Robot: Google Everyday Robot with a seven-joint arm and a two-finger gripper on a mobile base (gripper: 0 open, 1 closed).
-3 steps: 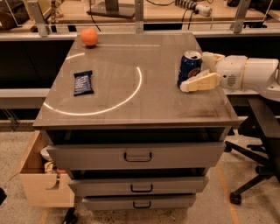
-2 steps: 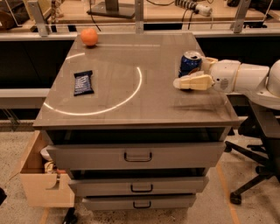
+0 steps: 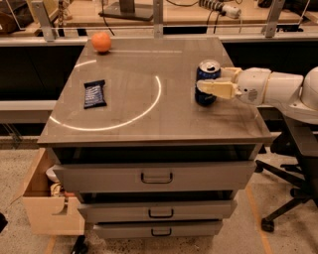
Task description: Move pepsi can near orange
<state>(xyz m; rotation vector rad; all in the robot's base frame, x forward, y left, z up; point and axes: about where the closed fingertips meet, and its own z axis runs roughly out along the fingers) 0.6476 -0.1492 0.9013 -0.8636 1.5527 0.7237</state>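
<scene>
blue can [image 3: 206, 69] now sits between the fingers of my gripper [image 3: 211, 80], which hung beside it a second ago; they are still closing on it, i think, so carrying can't start yet. orange [image 3: 101, 41] lies well left of the gripper.

Lab, probably: pincer [image 3: 211, 79] over drawer cabinet [image 3: 198, 173], workbenches [image 3: 89, 15].

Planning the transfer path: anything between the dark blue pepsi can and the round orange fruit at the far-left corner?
Nothing visible. The gripper is at the pepsi can; bare grey tabletop runs from it to the orange. The flat dark blue snack wrapper lies front-left, off that line.
</scene>
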